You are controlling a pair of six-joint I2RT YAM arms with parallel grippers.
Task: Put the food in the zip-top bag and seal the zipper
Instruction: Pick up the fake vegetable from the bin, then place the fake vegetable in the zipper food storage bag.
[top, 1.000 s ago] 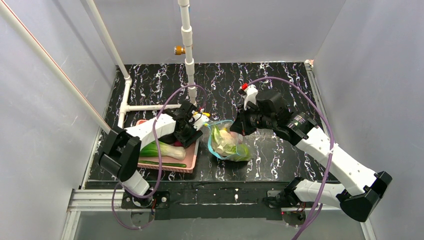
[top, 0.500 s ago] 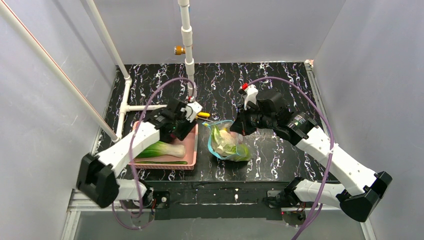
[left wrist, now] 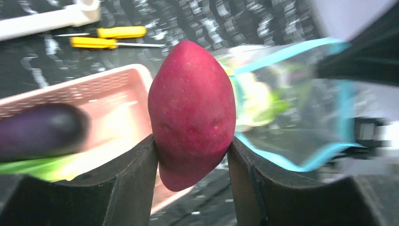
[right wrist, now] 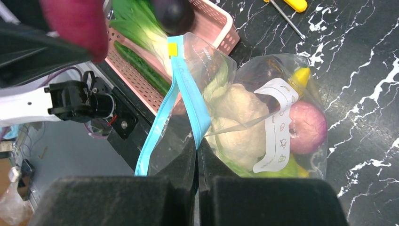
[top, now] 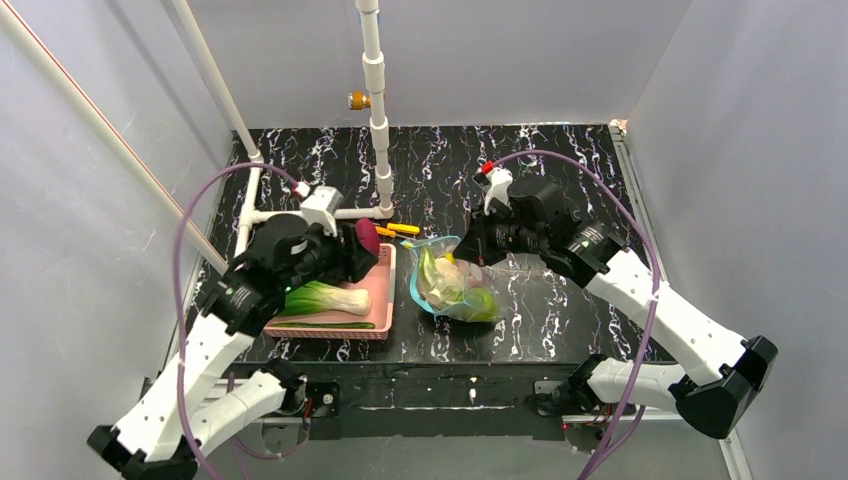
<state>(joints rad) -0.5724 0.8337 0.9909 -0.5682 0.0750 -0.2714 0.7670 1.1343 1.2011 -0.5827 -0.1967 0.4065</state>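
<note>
My left gripper (left wrist: pixel 192 142) is shut on a dark red-purple oblong food piece (left wrist: pixel 192 108), held upright above the pink basket's far right corner (top: pixel 367 237). The clear zip-top bag (top: pixel 455 290) lies just right of the basket with its mouth facing the held piece. My right gripper (right wrist: pixel 197 141) is shut on the teal-blue zipper (right wrist: pixel 186 89) and holds one lip up, so the mouth gapes. Inside the bag (right wrist: pixel 263 94) are a white leafy head (right wrist: pixel 240 122), a reddish round piece (right wrist: pixel 308 125), a yellow piece (right wrist: pixel 301 75) and something green.
The pink basket (top: pixel 385 290) holds a leafy green stalk (top: pixel 325 297), a long green piece (top: pixel 320 325) and a dark purple one (left wrist: pixel 42 132). Two yellow-handled screwdrivers (top: pixel 400 229) lie behind the bag. A white pipe frame (top: pixel 378 130) stands at the back left.
My left arm has lifted the red-purple piece out of the basket. The right gripper has barely moved, still holding the bag's lip.
</note>
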